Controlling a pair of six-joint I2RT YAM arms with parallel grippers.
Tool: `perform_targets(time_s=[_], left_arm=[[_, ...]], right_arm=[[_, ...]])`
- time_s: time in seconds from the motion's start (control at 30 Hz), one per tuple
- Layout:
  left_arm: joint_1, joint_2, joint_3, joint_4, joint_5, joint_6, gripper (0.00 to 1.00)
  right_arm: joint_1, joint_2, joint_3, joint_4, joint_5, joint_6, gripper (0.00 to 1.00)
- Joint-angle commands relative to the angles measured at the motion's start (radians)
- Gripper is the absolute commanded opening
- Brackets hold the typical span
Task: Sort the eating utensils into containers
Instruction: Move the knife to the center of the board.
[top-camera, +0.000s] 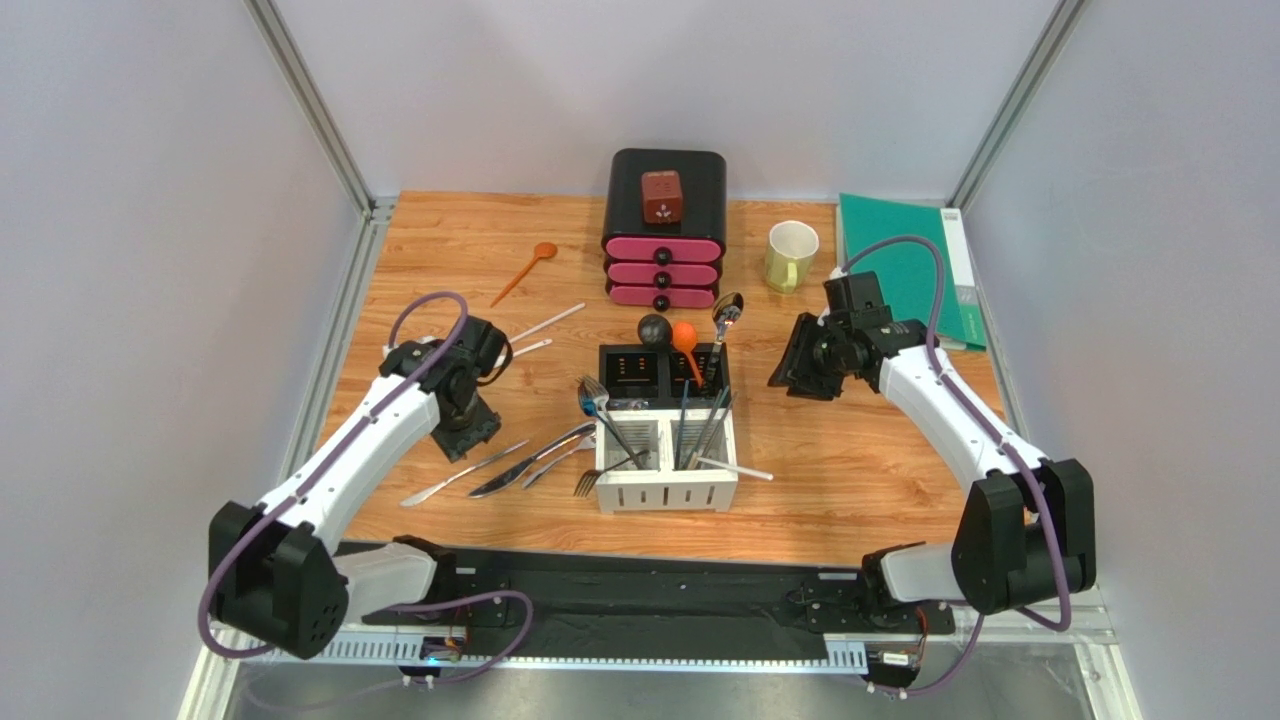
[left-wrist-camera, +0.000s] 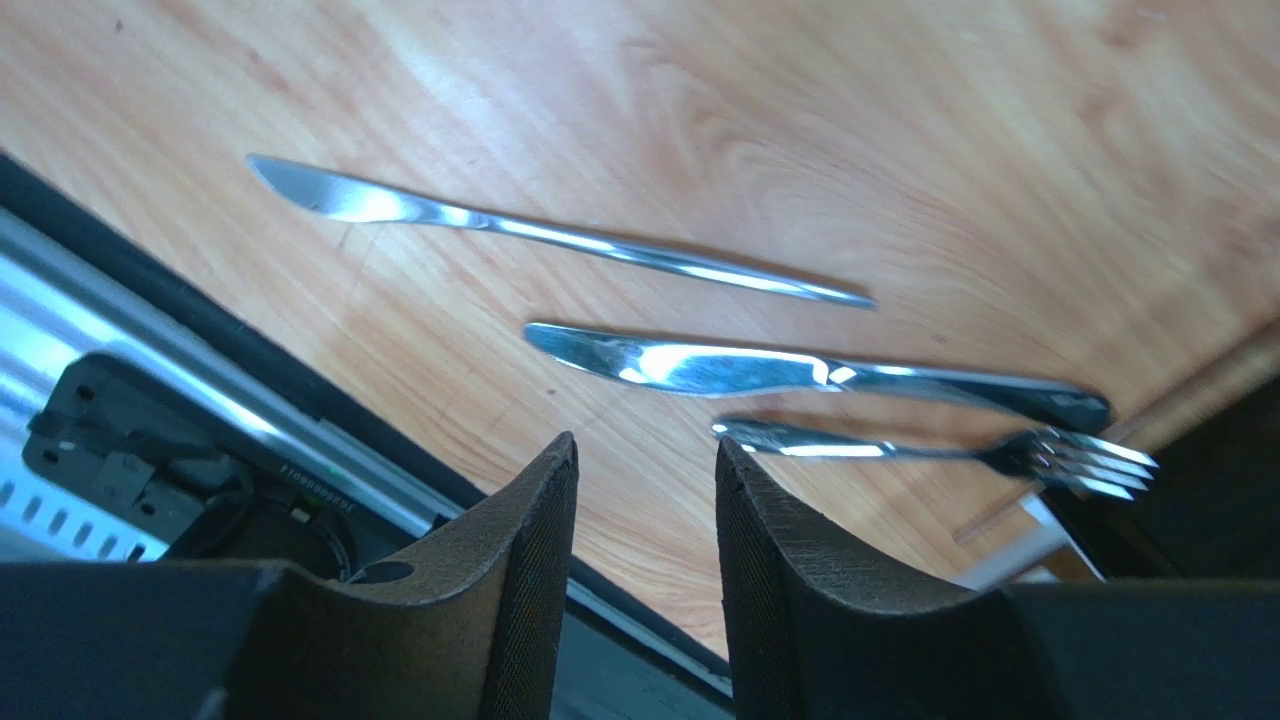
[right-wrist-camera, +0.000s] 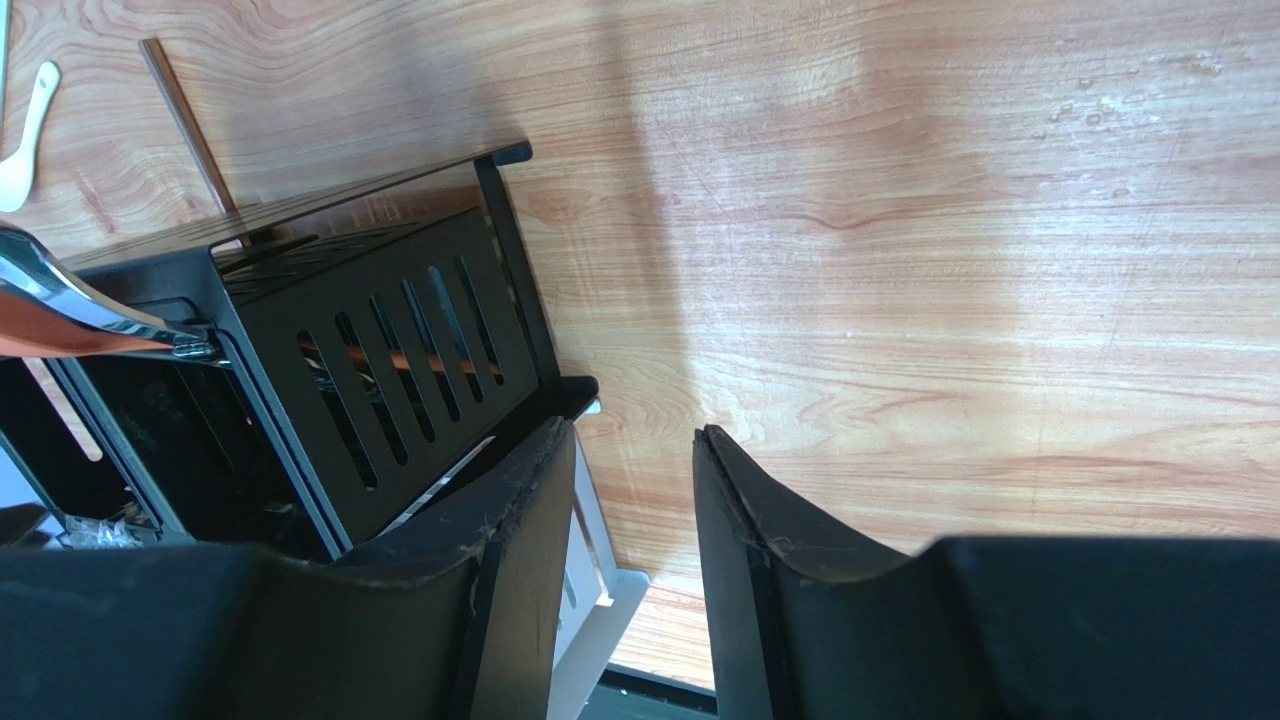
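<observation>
The square caddy (top-camera: 666, 477) stands mid-table, white compartments in front and black ones behind, holding a fork, dark chopsticks, an orange spoon (top-camera: 685, 339) and a black spoon (top-camera: 652, 329). Two silver knives (top-camera: 455, 479) (top-camera: 519, 461) and a fork (top-camera: 568, 470) lie left of it. In the left wrist view they are the slim knife (left-wrist-camera: 556, 233), the broad knife (left-wrist-camera: 721, 368) and the fork (left-wrist-camera: 932, 447). My left gripper (left-wrist-camera: 646, 458) is open and empty, just above and beside them (top-camera: 458, 428). My right gripper (right-wrist-camera: 631, 443) is open and empty, right of the caddy's black wall (right-wrist-camera: 376, 345).
An orange spoon (top-camera: 526, 270) and two white slim utensils (top-camera: 544, 323) lie at the back left. A black-and-pink drawer box (top-camera: 664, 225), a pale green mug (top-camera: 790, 255) and a green folder (top-camera: 909, 270) stand at the back. A white handle (top-camera: 739, 471) juts right from the caddy.
</observation>
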Motion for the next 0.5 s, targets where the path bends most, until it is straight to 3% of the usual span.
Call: perform_targets(time_s=[0.0, 0.3, 0.47], left_arm=[[0.139, 0.038, -0.043, 0.025, 0.144, -0.009, 0.45], [0.205, 0.269, 0.001, 0.090, 0.165, 0.010, 0.45], [0.216, 0.314, 0.001, 0.116, 0.175, -0.036, 0.46]], right_arm=[[-0.003, 0.002, 0.047, 0.041, -0.001, 0.004, 0.40], [-0.040, 0.031, 0.035, 0.047, -0.009, -0.010, 0.40], [-0.051, 0.059, 0.055, 0.044, -0.015, -0.024, 0.40]])
